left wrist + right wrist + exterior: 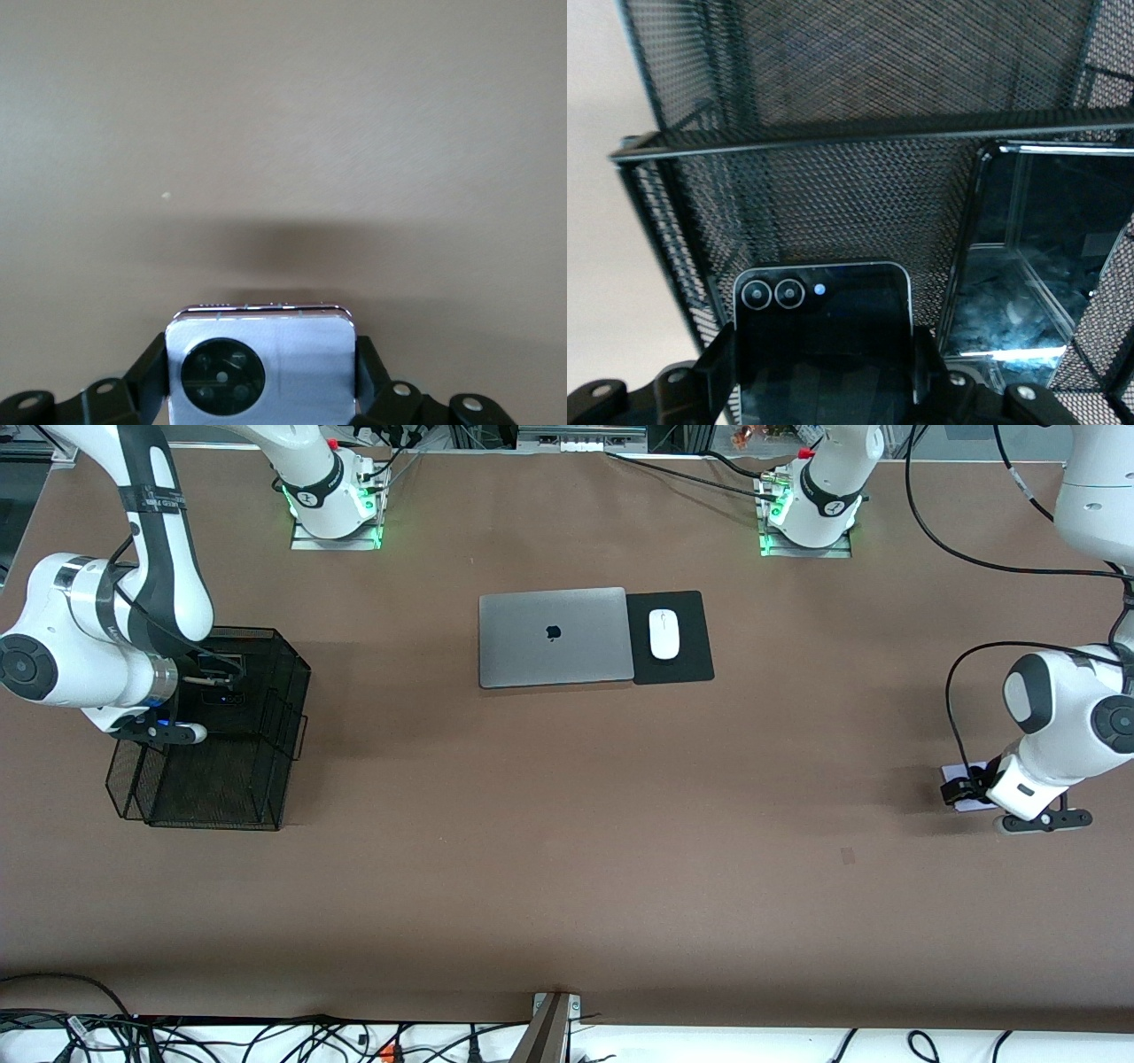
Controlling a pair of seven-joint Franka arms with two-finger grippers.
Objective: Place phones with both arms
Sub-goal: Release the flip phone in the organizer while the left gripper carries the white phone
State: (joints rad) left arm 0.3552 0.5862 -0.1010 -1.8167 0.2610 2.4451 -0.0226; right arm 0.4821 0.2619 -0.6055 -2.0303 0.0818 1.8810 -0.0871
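While the lilac phone [263,372] sits pinched between the fingers [369,367] of the left gripper [966,788], we see it low against the brown table [567,850] at the left arm's end, well apart from the silver laptop [555,637] and nearer to the front camera than it. From the left wrist view we make out its pale back and a round black lens cluster, with a finger pressed to each side edge. We find the small black folded phone [824,345] clamped the same way in the right gripper [824,390], its two ringed lenses showing, and it hangs inside the black mesh organizer [217,731], which stands well apart from the laptop toward the right arm's end of the table. Just beside the folded phone, in the same compartment of the organizer, we see the long slim black phone [1036,257], its glossy face catching reflections. In the front view the right arm's gripper shows past its wrist, dark against the black organizer. Touching the laptop on the side toward the left arm's end lies a black mouse pad [673,638] with a white mouse [664,634] resting on it.
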